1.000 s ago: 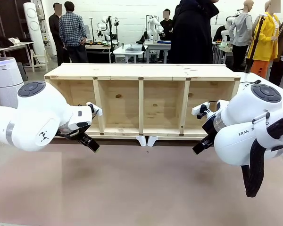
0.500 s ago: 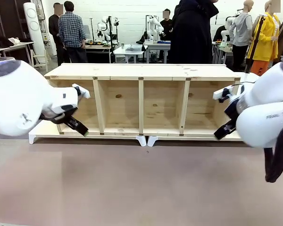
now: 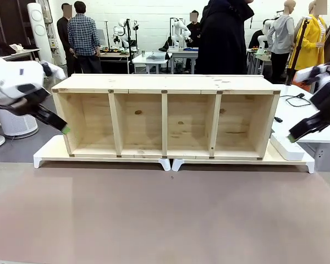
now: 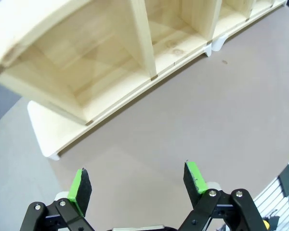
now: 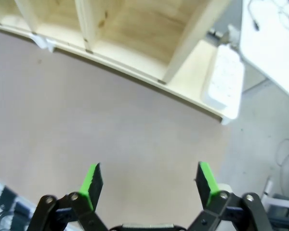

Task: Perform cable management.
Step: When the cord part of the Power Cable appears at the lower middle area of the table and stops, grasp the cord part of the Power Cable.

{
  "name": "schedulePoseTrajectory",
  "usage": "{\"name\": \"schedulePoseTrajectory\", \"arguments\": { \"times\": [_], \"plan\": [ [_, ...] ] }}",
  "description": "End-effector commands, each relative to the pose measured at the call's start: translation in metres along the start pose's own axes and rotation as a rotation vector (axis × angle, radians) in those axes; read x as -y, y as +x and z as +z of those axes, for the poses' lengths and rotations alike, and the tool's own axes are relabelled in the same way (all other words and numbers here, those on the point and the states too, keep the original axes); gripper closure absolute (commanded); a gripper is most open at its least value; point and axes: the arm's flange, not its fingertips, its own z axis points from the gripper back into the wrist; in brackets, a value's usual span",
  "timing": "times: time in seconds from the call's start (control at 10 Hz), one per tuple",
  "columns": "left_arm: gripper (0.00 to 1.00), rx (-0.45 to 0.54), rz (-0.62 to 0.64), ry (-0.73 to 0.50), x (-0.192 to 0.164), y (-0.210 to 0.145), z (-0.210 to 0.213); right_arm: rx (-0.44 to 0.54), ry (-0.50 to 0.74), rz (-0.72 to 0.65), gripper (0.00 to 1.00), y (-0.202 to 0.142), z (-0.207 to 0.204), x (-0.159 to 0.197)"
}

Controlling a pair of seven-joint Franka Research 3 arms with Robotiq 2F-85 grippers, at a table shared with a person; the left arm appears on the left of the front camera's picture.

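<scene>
A thin black cable (image 3: 290, 100) with a chunky plug lies on the white side table (image 3: 297, 113) at the far right, behind the shelf's right end; its cord (image 5: 254, 9) also crosses that table in the right wrist view. My left gripper (image 3: 64, 130) hangs at the left end of the wooden shelf (image 3: 165, 82), and the left wrist view has it open (image 4: 137, 179) over the brown table with nothing between its fingers. My right gripper (image 3: 292, 137) hovers off the shelf's right end, open and empty (image 5: 149, 179). Neither touches the cable.
A white power strip (image 3: 286, 147) lies on the white base board (image 3: 44, 155) just right of the shelf, power strip (image 5: 225, 82) below my right gripper. The shelf has several open compartments. A person in black (image 3: 223, 38) stands behind it. Brown tabletop (image 3: 165, 214) spreads in front.
Both arms have swung outward and upward from in front of the shelf: the left to the far left, the right to the far right. Both grippers stay open.
</scene>
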Motion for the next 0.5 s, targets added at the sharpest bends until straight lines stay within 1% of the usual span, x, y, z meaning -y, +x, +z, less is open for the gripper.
{"name": "schedulePoseTrajectory", "arguments": {
  "times": [0.0, 0.2, 0.3, 0.4],
  "plan": [
    [0.0, 0.057, -0.023, 0.035, 0.061, -0.159, 0.019, 0.043, -0.036, -0.003, 0.0, -0.146, 0.009, -0.031],
    [0.0, 0.069, 0.026, 0.076, 0.063, -0.176, 0.035, 0.093, -0.056, -0.033, 0.0, -0.167, 0.029, -0.03],
    [0.0, 0.073, 0.059, 0.095, 0.063, -0.184, 0.04, 0.103, -0.053, -0.031, 0.0, -0.172, 0.032, -0.032],
    [0.0, 0.056, 0.082, 0.101, 0.062, -0.189, 0.04, 0.103, -0.046, -0.027, 0.0, -0.172, 0.031, -0.033]
  ]
}}
